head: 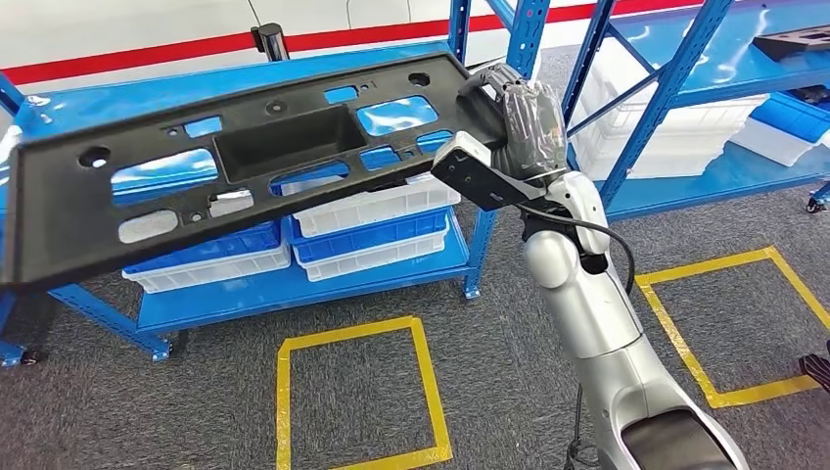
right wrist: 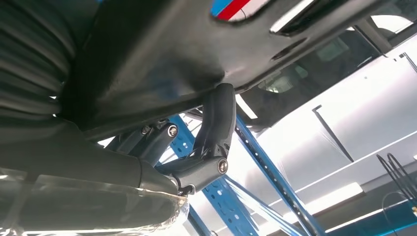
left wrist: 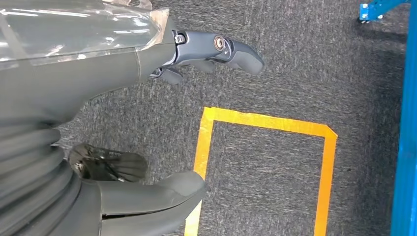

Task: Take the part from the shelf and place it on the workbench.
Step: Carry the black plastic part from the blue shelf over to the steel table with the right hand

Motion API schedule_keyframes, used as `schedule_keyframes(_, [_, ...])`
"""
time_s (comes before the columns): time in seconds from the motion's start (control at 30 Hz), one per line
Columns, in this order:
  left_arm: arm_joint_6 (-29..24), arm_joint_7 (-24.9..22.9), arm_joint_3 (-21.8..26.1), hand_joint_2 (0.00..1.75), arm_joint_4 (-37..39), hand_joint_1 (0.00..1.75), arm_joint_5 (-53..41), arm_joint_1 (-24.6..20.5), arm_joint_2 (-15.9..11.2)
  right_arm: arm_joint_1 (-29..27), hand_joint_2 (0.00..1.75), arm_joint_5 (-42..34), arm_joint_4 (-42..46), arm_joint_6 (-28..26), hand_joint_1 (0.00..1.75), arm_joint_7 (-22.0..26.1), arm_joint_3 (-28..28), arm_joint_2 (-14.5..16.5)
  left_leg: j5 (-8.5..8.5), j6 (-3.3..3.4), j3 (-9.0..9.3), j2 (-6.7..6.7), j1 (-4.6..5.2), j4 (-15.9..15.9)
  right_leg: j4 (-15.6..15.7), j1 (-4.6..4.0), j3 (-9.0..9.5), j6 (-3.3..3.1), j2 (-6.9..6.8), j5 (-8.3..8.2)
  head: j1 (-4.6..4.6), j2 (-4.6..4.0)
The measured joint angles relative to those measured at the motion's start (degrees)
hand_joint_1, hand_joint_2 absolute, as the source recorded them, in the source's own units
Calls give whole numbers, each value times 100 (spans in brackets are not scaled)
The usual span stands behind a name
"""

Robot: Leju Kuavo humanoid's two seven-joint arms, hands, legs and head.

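We see the long black part [head: 235, 166] raised in the air, gripped at one end by our right hand [head: 519, 122], fingers [right wrist: 214, 132] pressed on its upper face; the rest reaches out to that hand's left, tilted, in front of the blue shelf [head: 294, 284] with white bins [head: 372, 211]. Our left hand [left wrist: 147, 123] hangs over grey carpet [left wrist: 295, 73] and yellow tape [left wrist: 265, 120], fingers apart, holding nothing.

Long black plastic part [head: 245, 166] (many cutouts), tilted, held aloft before shelf
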State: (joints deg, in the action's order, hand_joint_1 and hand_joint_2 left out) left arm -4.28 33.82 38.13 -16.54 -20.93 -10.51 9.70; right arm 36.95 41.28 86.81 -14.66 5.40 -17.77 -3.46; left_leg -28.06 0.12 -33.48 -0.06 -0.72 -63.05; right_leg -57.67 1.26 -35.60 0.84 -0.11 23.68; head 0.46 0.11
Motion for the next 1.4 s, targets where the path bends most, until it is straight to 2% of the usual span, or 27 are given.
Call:
schedule_keyframes(0.07, [1,0,-4,175,-1,0,-6,-36,0,1,175,7,4,13,175,-1,20,-11,-53,66,317,-27,39,495,11,-6,-40,77,-9,-90,10,0])
schedule_keyframes(0.17, [0,-29,-13,175,-1,0,-14,-57,12,-2,175,-9,15,80,175,-14,42,-30,65,184,272,-5,65,569,-17,-10,-95,170,-14,-128,18,0])
schedule_keyframes(0.23, [-5,-62,-29,175,-1,0,-10,-89,32,0,175,-56,23,158,175,-25,74,-58,214,292,161,27,55,607,-364,-22,-253,130,-5,202,32,0])
schedule_keyframes(0.3, [-13,-76,-44,175,-1,0,-5,-124,45,-4,175,-146,21,217,175,-10,102,-89,355,348,-17,36,70,603,-1095,-17,-482,67,0,703,43,0])
schedule_keyframes(0.33, [-20,-77,-46,175,-1,0,1,-131,46,-15,175,-212,11,228,175,15,120,-105,430,349,-117,38,74,601,-1453,-16,-554,78,0,850,42,0])
schedule_keyframes(0.37, [-31,-77,-46,175,-1,0,4,-134,46,-32,175,-293,-2,230,175,54,141,-120,506,345,-219,41,75,597,-1674,-16,-553,123,0,876,42,0])
schedule_keyframes(0.4, [-44,-75,-47,175,-1,0,10,-135,44,-57,175,-385,-16,227,175,104,167,-132,581,334,-319,43,75,593,-1711,-16,-460,186,0,800,42,0])
schedule_keyframes(0.47, [-72,-73,-49,175,-1,0,25,-135,39,-142,175,-604,-33,213,175,223,220,-143,720,301,-491,46,75,579,-1200,-16,26,275,-2,571,42,0])
schedule_keyframes(0.53, [-92,-75,-57,175,-1,0,31,-137,30,-274,175,-832,-37,167,175,363,284,-142,839,248,-607,42,91,554,-341,-43,635,234,-1,605,36,0])
schedule_keyframes(0.6, [-104,-86,-83,175,0,0,14,-137,23,-466,175,-1007,-48,75,175,528,351,-136,962,185,-649,39,95,566,93,-83,859,153,7,709,25,0])
schedule_keyframes(0.67, [-109,-99,-119,175,1,0,-10,-135,8,-698,175,-1143,-77,-36,175,698,415,-121,1016,116,-684,18,79,596,114,-45,782,66,-4,625,20,0])
schedule_keyframes(0.7, [-111,-109,-135,175,2,0,-20,-135,1,-813,175,-1202,-94,-80,175,770,445,-99,894,82,-729,5,67,525,118,-16,742,3,-16,558,15,0])
schedule_keyframes(0.77, [-115,-132,-163,175,2,0,-42,-143,-10,-1028,175,-1287,-119,-141,175,863,486,-33,334,15,-890,-10,38,15,126,33,621,-81,-33,404,7,0])
schedule_keyframes(0.8, [-116,-145,-176,175,2,0,-50,-153,-12,-1130,175,-1316,-127,-157,175,888,500,2,26,-18,-984,-10,23,-396,122,37,532,-99,-33,330,4,0])
schedule_keyframes(0.83, [-116,-157,-192,175,2,0,-56,-164,-14,-1222,175,-1335,-131,-166,175,904,513,30,-175,-49,-1057,-9,10,-797,118,37,446,-93,-33,261,3,0])
schedule_keyframes(0.87, [-116,-167,-209,175,2,0,-57,-173,-15,-1303,175,-1353,-135,-171,175,913,528,53,-240,-70,-1075,-9,-3,-1088,114,38,361,-83,-33,195,3,0])
schedule_keyframes(0.9, [-116,-175,-225,175,2,0,-57,-182,-18,-1373,175,-1367,-139,-173,175,916,545,73,-178,-83,-1005,-9,-16,-1194,109,40,278,-67,-33,132,2,0])
schedule_keyframes(0.97, [-116,-183,-256,175,2,0,-58,-204,-26,-1471,175,-1379,-143,-176,175,919,584,102,88,-82,-532,-10,-40,-762,100,46,131,-20,-28,16,2,0])
schedule_keyframes(1.03, [-116,-187,-285,175,1,0,-69,-247,-33,-1532,175,-1375,-134,-189,175,924,619,122,79,-48,122,-29,-39,109,90,34,29,54,-22,-82,7,0])
schedule_keyframes(1.07, [-116,-194,-298,175,0,0,-79,-267,-34,-1559,175,-1370,-122,-200,175,928,633,131,5,-21,325,-39,-25,415,93,26,6,97,-25,-129,11,0])
schedule_keyframes(1.1, [-116,-207,-309,175,-1,0,-93,-280,-35,-1601,175,-1361,-101,-211,175,934,648,144,-59,11,421,-48,-2,587,103,22,-10,147,-29,-175,14,0])
schedule_keyframes(1.17, [-116,-238,-323,175,0,0,-104,-283,-32,-1739,175,-1311,-33,-225,175,944,684,166,7,114,388,-29,30,649,114,24,-37,247,-34,-240,14,0])
schedule_keyframes(1.23, [-113,-253,-331,175,0,0,-89,-290,-26,-1877,175,-1239,33,-220,175,946,731,178,141,247,290,0,38,689,-125,20,-183,236,-25,-18,30,0])
schedule_keyframes(1.27, [-110,-252,-334,175,1,0,-79,-295,-20,-1914,175,-1204,56,-214,175,944,750,180,208,296,224,17,40,698,-436,25,-312,188,-23,226,40,0])
schedule_keyframes(1.33, [-104,-248,-339,175,1,0,-61,-302,-15,-1941,175,-1115,96,-191,175,920,769,184,332,342,58,35,70,691,-1254,13,-558,140,-15,692,61,0])
schedule_keyframes(1.37, [-102,-246,-341,175,1,0,-54,-300,-12,-1943,175,-1065,111,-177,175,895,774,183,392,349,-21,45,82,688,-1570,8,-608,162,-14,799,61,0])
schedule_keyframes(1.4, [-102,-244,-342,175,1,0,-43,-300,-11,-1937,175,-1014,122,-165,175,863,777,183,450,349,-97,52,93,684,-1686,2,-553,207,-13,788,61,0])
